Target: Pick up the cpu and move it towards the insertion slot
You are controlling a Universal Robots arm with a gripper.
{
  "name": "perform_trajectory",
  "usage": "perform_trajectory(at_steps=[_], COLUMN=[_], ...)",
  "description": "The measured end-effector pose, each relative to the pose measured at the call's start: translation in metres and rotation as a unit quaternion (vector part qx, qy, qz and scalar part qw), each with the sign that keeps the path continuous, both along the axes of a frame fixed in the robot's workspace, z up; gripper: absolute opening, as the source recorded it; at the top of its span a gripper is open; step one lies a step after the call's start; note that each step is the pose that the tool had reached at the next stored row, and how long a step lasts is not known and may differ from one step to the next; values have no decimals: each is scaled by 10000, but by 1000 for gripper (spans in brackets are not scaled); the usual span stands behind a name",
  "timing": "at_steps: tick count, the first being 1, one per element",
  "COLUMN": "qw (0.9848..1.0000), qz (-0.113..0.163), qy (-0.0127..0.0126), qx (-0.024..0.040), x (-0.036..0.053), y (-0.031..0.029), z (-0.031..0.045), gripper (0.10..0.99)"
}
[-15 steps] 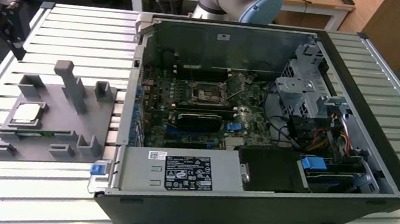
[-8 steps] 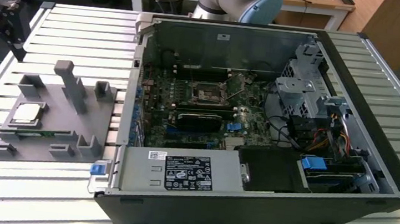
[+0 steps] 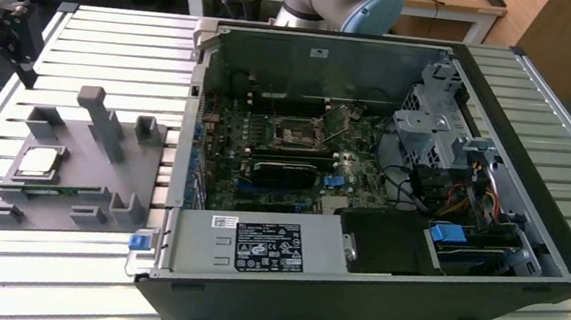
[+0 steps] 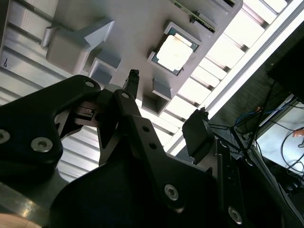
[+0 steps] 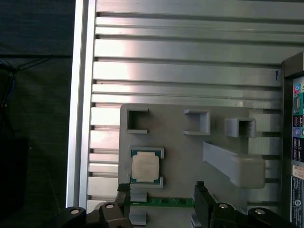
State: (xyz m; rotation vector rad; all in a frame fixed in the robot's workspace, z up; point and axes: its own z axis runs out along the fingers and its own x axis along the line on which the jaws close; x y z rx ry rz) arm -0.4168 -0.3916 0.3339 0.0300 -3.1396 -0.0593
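Note:
The cpu [image 3: 39,162] is a small silver square lying flat in a recess of the grey plastic tray [image 3: 102,181], at the exterior view's left. It shows in both wrist views [image 5: 145,166] [image 4: 174,52]. My gripper [image 5: 163,197] [image 4: 166,104] hangs above the tray, open, with nothing between its two black fingers [image 5: 202,197]. The cpu lies well below the fingertips, apart from them. The insertion slot [image 3: 297,133] is a square socket with a dark centre on the motherboard inside the open computer case.
The open black computer case [image 3: 527,90] has tall walls, with a power supply [image 3: 255,246] and drive cage [image 3: 427,131] inside. A thin green memory strip [image 5: 168,202] lies in the tray beside the cpu. Grey posts [image 3: 94,112] rise from the tray. The table is slatted aluminium [image 3: 117,39].

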Motion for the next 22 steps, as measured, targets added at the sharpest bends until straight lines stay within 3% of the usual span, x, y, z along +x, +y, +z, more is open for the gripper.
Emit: perform_trajectory(at_steps=[22], qw=[10000], qz=[0], qy=[0], qx=[0], x=[-7], y=[0], z=[-60], gripper=[647])
